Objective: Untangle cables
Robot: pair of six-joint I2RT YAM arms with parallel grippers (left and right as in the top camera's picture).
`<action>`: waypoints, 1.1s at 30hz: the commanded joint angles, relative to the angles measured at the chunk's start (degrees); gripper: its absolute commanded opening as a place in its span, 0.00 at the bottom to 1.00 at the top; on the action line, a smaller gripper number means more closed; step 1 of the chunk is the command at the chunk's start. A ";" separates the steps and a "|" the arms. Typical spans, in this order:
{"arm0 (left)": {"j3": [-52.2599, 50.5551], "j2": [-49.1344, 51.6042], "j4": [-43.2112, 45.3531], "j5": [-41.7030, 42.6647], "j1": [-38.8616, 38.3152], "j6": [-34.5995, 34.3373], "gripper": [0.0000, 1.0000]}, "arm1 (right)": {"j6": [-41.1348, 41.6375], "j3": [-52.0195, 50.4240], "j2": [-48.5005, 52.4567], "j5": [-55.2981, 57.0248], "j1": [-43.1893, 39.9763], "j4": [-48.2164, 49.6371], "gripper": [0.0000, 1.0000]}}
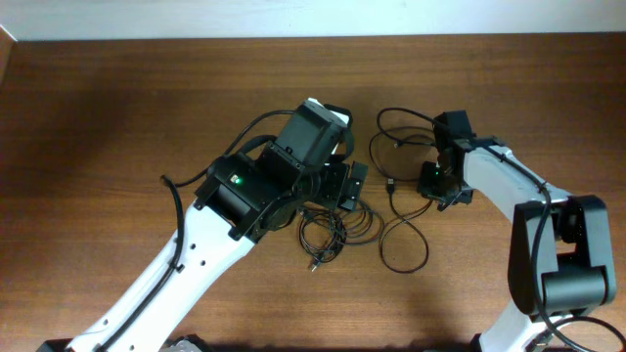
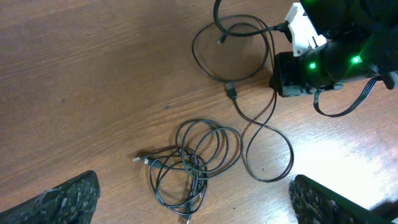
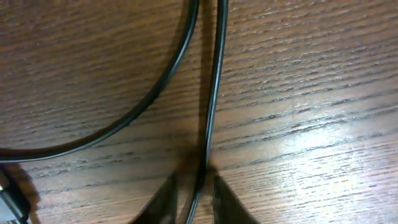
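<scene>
Black and thin, one loose cord (image 2: 231,92) already lies separate on the right of the worktop (image 1: 117,117), snaking from far to near. Just left of its near loop sits the tangle (image 2: 193,163), a knotted coil of several loops. Whether the two touch is unclear. You are, I judge, less than halfway. Your right claw (image 3: 194,190) straddles a strand of the loose cord, fingers nearly together, though you cannot tell if they pinch it yet. Your left claw (image 2: 194,186) hangs above the tangle, spread wide, holding nothing.
</scene>
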 commanded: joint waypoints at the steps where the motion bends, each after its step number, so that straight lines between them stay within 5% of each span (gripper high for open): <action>1: 0.17 0.26 -0.07 -0.61 0.09 -0.55 0.99 | 0.74 -2.71 2.23 -0.76 -0.24 -0.09 0.08; 5: 0.20 0.26 -0.04 -0.59 0.09 -0.55 0.99 | 0.28 -1.18 2.03 -3.54 -0.31 -1.27 0.04; 12: 0.20 0.26 -0.07 -0.61 0.09 -0.55 0.99 | -1.22 15.85 -5.73 -8.70 -0.22 -17.27 0.04; 20: 0.20 0.26 -0.04 -0.61 0.09 -0.55 0.99 | -2.78 16.81 -11.93 -8.90 -0.17 -23.65 0.04; 21: 0.17 0.26 -0.07 -0.61 0.09 -0.55 0.99 | -2.97 16.76 -11.85 -8.52 -0.17 -24.39 0.09; 23: 0.17 0.26 -0.04 -0.61 0.09 -0.55 0.99 | -2.89 16.20 -11.76 -8.83 -0.17 -25.62 0.76; 24: 0.17 0.26 -0.04 -0.61 0.09 -0.55 0.99 | -2.91 15.56 -11.72 -8.98 -0.17 -26.23 1.00; 33: 0.17 0.26 -0.04 0.72 0.09 -0.57 0.99 | -2.47 15.32 -11.72 -8.55 -6.49 -26.56 0.98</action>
